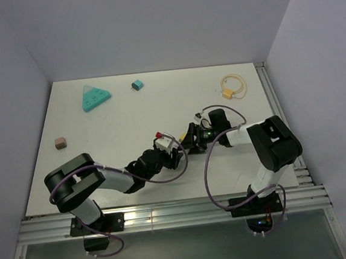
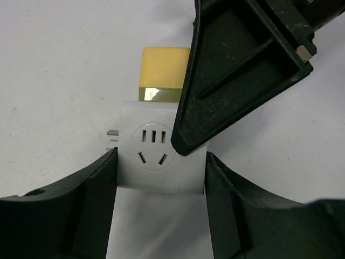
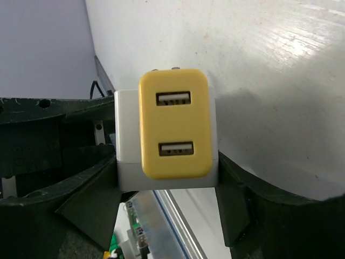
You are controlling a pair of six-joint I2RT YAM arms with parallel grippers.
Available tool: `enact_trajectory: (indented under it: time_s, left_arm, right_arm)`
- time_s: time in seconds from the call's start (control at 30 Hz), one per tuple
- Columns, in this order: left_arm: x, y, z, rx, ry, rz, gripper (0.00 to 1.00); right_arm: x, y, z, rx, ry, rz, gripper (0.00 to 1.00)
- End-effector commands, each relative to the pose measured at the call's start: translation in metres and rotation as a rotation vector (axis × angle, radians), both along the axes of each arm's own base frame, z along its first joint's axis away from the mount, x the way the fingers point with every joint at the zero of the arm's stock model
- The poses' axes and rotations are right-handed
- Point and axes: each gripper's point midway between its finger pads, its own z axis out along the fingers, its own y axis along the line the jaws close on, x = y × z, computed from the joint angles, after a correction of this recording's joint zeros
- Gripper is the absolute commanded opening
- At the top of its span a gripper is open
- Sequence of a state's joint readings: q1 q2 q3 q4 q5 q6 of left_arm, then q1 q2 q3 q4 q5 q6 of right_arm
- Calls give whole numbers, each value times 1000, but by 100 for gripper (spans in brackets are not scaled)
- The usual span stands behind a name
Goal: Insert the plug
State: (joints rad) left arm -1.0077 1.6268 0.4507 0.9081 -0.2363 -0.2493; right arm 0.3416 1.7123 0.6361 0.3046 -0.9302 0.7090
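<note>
Close wrist views sharing socket cube (image 2: 153,156)

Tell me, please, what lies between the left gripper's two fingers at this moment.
The white socket cube fills that gap, socket face towards the camera, with the yellow plug just behind it. The left wrist view shows this.

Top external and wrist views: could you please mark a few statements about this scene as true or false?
1. The yellow adapter shows two USB ports. True.
2. The white socket cube lies alone in the far left corner of the table. False: it sits mid-table, between the jaws of the right gripper.
3. A teal triangular piece lies on the far left part of the table. True.
4. The yellow cable loop touches the pink block. False: the loop lies far right, the block at the left.
</note>
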Motion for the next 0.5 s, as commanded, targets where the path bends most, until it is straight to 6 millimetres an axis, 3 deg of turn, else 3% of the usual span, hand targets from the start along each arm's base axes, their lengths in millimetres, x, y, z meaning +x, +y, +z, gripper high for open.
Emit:
enact_trajectory:
  time_s: [0.0,0.03,0.07,0.3,0.47]
  left_arm:
    - [12,11,-4,40,28,88,0]
    - [14,13,-4,45,28,100,0]
    - [15,13,-5,62,33,107,0]
    - [19,14,-3,101,37,124,0]
    - [23,15,-5,162,37,160,0]
  right_arm:
    - [-11,-11,-16,-118,19,-23,72]
    - [-11,-14,-16,-128,11,-31,75]
    - [-13,-16,-14,-137,6,-36,87]
    - [-14,-34,-5,-186,-45,-87,89]
    - [-1,-76,2,-335,-93,-250,88]
